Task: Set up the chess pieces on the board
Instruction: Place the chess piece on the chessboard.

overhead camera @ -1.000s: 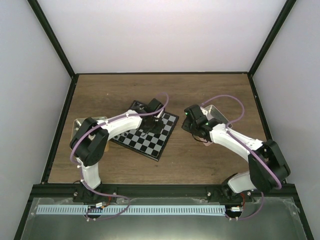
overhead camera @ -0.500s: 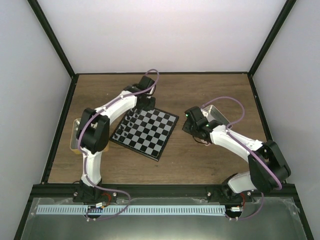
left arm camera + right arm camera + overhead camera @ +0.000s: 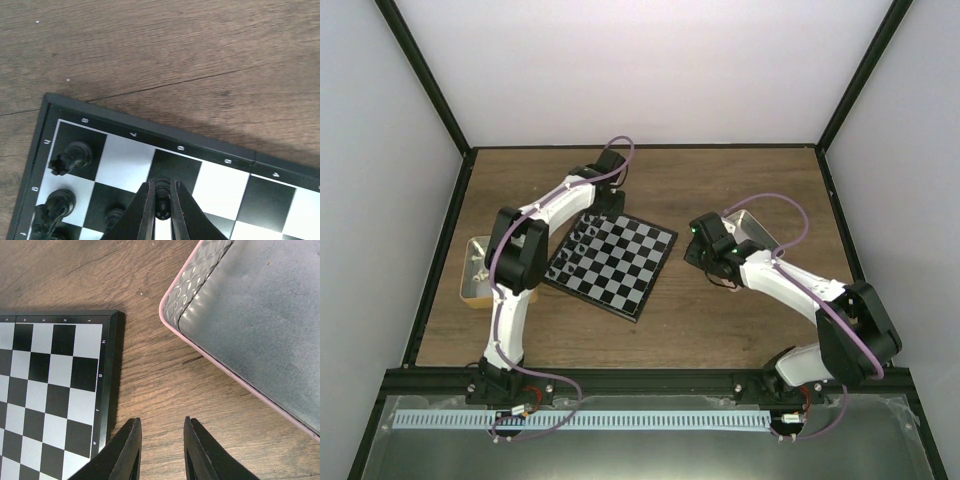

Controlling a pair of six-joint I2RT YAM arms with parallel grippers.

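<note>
The right gripper (image 3: pixel 161 422) hangs over bare wood at the bottom of its wrist view. Its jaws are narrowly apart with nothing between them. The board (image 3: pixel 50 370) lies at the left and a pink-rimmed grey tray (image 3: pixel 260 315) at the upper right. In the overhead view, a tan tray (image 3: pixel 470 292) holding cream pieces (image 3: pixel 478 268) sits at middle left. Farther back, the left gripper (image 3: pixel 161 184) is pinched tight on a black chess piece (image 3: pixel 161 200) near the board's rim. Other black pieces (image 3: pixel 72 156) stand at that view's lower left.
</note>
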